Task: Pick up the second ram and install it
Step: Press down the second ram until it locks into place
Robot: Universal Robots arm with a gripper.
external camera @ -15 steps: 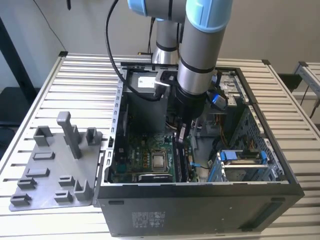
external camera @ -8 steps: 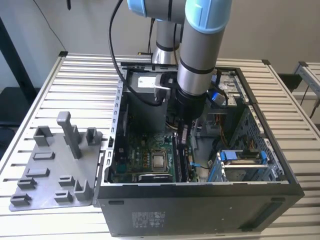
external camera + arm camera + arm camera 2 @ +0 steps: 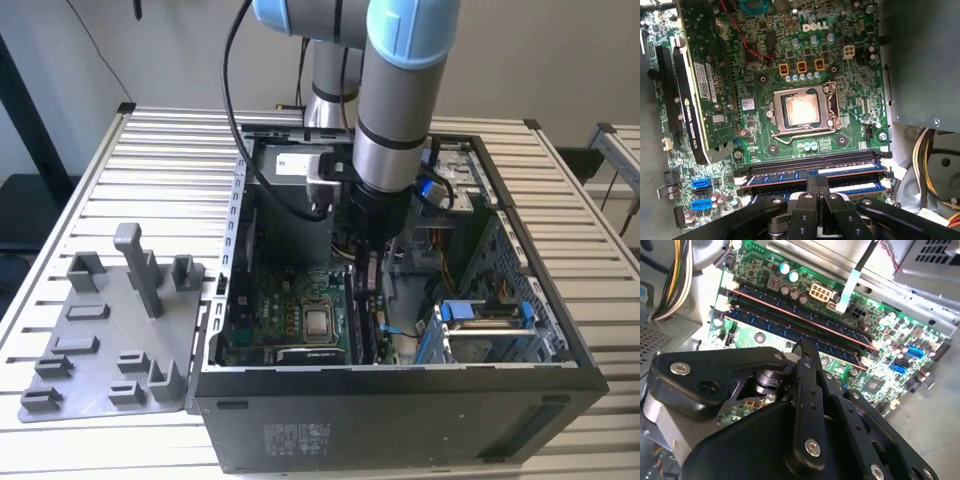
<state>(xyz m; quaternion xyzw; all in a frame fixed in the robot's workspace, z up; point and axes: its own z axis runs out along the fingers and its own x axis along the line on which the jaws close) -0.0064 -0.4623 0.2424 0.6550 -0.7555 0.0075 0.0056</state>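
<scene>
I have the arm [image 3: 395, 90] reaching down into the open computer case [image 3: 400, 400], which lies on its side on the slatted metal surface [image 3: 150, 160]. The end effector [image 3: 365, 262] sits low over the motherboard [image 3: 290, 310], right above the memory slots that run beside the bare CPU socket [image 3: 319, 322].

In the first wrist view the end effector [image 3: 816, 181] has its two fingers drawn together, the tips pressing on the top edge of the second ram [image 3: 790, 178], a long blue stick with a white label standing in one of the black memory slots [image 3: 815, 159]. The CPU socket [image 3: 800, 111] is just beyond the slots, and a graphics card [image 3: 692, 95] stands upright in its own slot well to the side, past the socket.

In the second wrist view the end effector [image 3: 805, 347] comes down on the same dark blue stick [image 3: 790, 330], which lies along the slot parallel to a neighbouring stick with a copper-coloured edge [image 3: 805, 315]. I cannot tell whether the second ram is fully seated or only resting in the slot.

On the surface toward the exterior view's left, the grey plastic tray [image 3: 110, 330] with its posts and blocks stands just beside the case.
</scene>
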